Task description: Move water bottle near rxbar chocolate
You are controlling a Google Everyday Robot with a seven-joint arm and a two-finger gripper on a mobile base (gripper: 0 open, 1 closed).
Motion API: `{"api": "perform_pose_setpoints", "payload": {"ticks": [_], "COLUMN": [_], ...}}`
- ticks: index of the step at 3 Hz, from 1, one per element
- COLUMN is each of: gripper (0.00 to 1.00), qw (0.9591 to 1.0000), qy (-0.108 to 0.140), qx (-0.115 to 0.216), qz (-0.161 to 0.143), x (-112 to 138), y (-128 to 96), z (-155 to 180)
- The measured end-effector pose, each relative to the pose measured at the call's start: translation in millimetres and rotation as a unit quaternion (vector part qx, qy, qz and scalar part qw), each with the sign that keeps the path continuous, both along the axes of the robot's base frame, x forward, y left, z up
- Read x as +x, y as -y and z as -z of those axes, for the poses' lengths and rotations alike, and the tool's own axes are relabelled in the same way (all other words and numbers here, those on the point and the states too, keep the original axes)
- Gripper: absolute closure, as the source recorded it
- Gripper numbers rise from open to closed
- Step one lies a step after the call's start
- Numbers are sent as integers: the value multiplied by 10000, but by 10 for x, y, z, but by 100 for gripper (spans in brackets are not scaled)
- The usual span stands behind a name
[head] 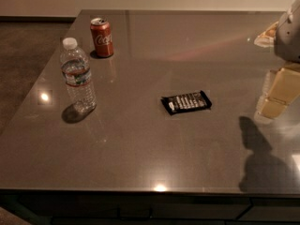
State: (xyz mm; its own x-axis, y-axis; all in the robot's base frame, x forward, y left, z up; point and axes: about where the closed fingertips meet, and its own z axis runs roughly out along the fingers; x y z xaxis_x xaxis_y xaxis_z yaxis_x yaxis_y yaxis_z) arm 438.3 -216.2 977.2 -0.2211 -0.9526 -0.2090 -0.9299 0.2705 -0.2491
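The water bottle (77, 77) stands upright on the left part of the grey table (140, 149); it is clear and ribbed, with a white cap and a blue, white and red label. The rxbar chocolate (186, 102) lies flat near the table's middle, in a black wrapper with white lettering, well to the right of the bottle. My gripper (280, 93) is at the right edge of the view, cream-coloured, well above the table, far from the bottle and to the right of the bar. It holds nothing that I can see.
A red soda can (101, 37) stands upright behind the bottle near the table's back left. The arm's grey housing (289, 32) is at the top right. The table's left edge drops to a dark floor (23, 55).
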Motion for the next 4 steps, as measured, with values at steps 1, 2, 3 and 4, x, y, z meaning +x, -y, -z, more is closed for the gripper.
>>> {"api": "perform_pose_setpoints", "payload": {"ticks": [1, 2, 3, 4], "gripper": [0, 0, 0, 0], "qw": [10000, 9954, 9796, 9652], "qy": [13, 179, 273, 341], "qx": [6, 894, 1857, 2386], "qz": [2, -310, -713, -1017], "x": [1, 215, 430, 541], "y": [-3, -489, -1100, -1599], "z": [-6, -175, -396, -580]}}
